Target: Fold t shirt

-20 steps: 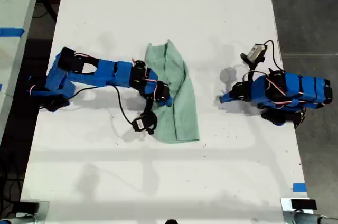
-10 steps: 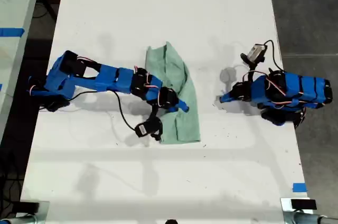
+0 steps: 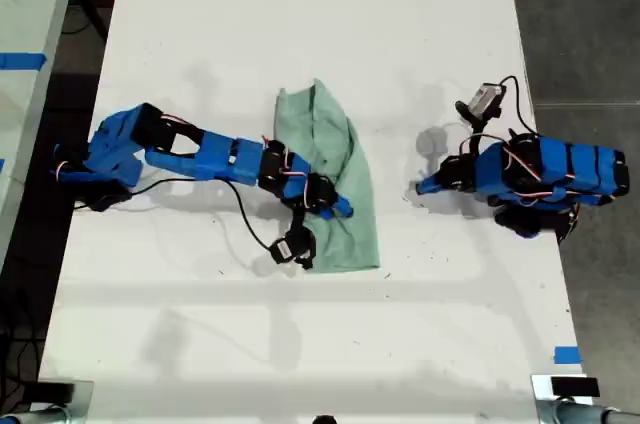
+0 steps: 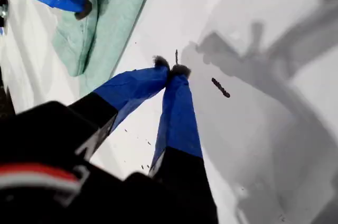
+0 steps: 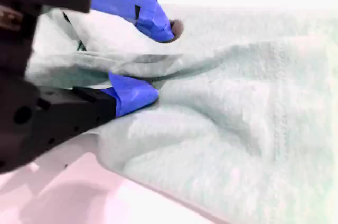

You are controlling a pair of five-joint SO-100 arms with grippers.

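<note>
The pale mint-green t shirt (image 3: 325, 124) lies folded into a long strip at the middle of the white table (image 3: 300, 4); it also shows in the second wrist view (image 5: 237, 118) and the first wrist view (image 4: 105, 18). My second gripper (image 3: 345, 209) (image 5: 153, 60) reaches from the exterior view's left and rests on the shirt's lower half. Its jaws are open, one above and one below a fold of fabric. My first gripper (image 3: 420, 187) (image 4: 171, 68) is shut and empty, tips on the bare table to the exterior view's right of the shirt.
A small black camera module (image 3: 290, 247) on a cable hangs by the shirt's lower corner. A blue tape mark (image 3: 566, 354) sits near the table's edge at the exterior view's lower right. A second table (image 3: 25, 64) stands at the exterior view's left.
My second arm has stretched out toward the exterior view's right and slightly down, carrying its gripper across the shirt. The shirt has barely shifted. My first arm has not moved.
</note>
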